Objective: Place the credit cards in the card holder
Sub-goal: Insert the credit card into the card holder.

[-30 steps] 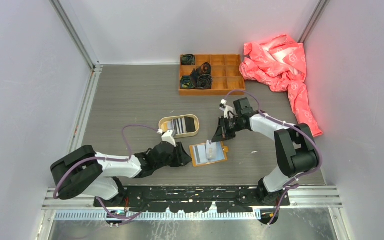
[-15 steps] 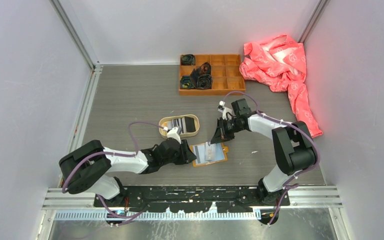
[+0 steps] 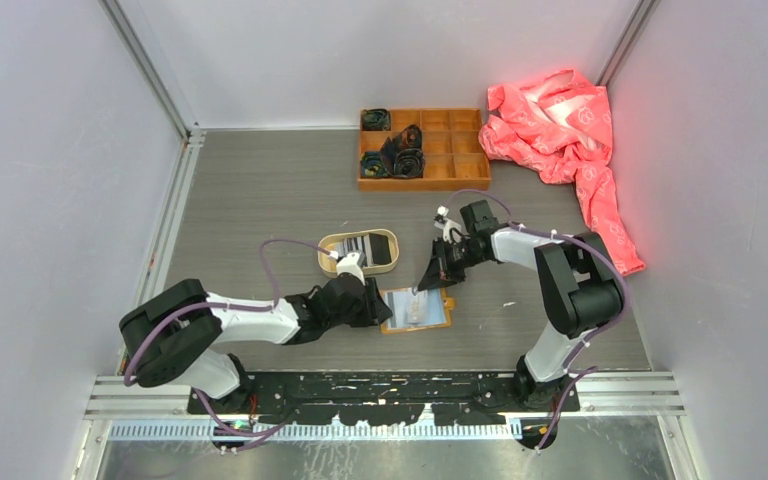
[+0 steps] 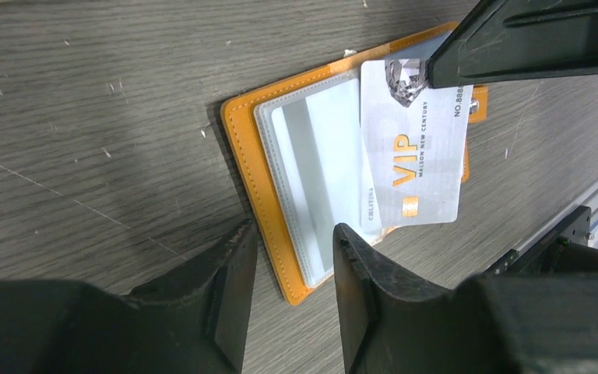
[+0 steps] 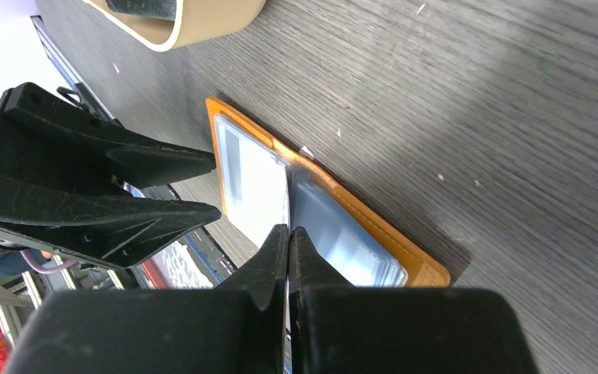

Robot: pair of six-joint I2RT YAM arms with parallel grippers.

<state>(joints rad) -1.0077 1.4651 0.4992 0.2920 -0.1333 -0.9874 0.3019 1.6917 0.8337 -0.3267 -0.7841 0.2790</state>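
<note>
Silver-white VIP card point(image 4: 416, 156) pinched by right gripper point(image 5: 288, 234) over mustard-orange card holder point(image 4: 241, 148); left gripper point(image 4: 294, 232) parted, empty. Unpinned holder may be pushed, slot missed.

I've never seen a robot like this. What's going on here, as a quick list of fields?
card holder: lying open on the table, clear pockets up
right gripper: shut on a white VIP card, held over the holder
left gripper: open, fingertips at the holder's edge; contact unclear
other cards: in the oval tray, beyond the holder
</note>
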